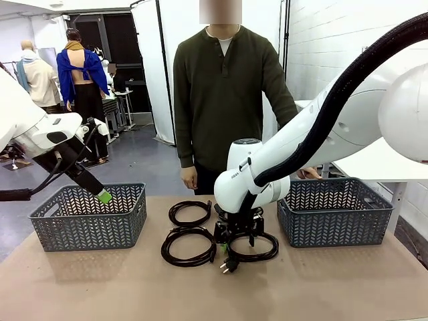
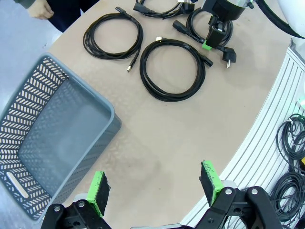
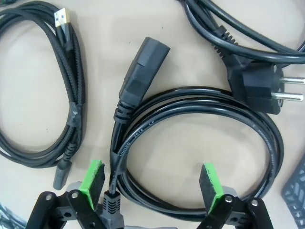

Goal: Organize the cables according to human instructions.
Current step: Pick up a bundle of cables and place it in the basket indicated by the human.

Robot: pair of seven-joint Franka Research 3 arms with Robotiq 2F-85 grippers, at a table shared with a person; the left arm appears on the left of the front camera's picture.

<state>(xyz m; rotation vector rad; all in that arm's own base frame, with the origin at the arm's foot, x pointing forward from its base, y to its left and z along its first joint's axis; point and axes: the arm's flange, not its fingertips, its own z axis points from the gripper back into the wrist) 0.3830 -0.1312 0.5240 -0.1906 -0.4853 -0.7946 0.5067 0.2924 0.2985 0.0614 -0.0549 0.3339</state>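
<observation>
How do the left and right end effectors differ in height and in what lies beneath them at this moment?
Height: the left end effector hangs high above the table; the right end effector sits low over a coiled power cord.
What each spans: the left one frames bare table beside a grey basket; the right one straddles part of that cord.
Shared: both are open and hold nothing.

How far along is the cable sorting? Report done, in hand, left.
Done: nothing; all four black coiled cables lie on the table, and the grey lattice left basket is empty. In hand: the open right gripper is down over the thick black power cord coil, not gripping. Remaining: every cable; the open left gripper hovers by that basket.
</observation>
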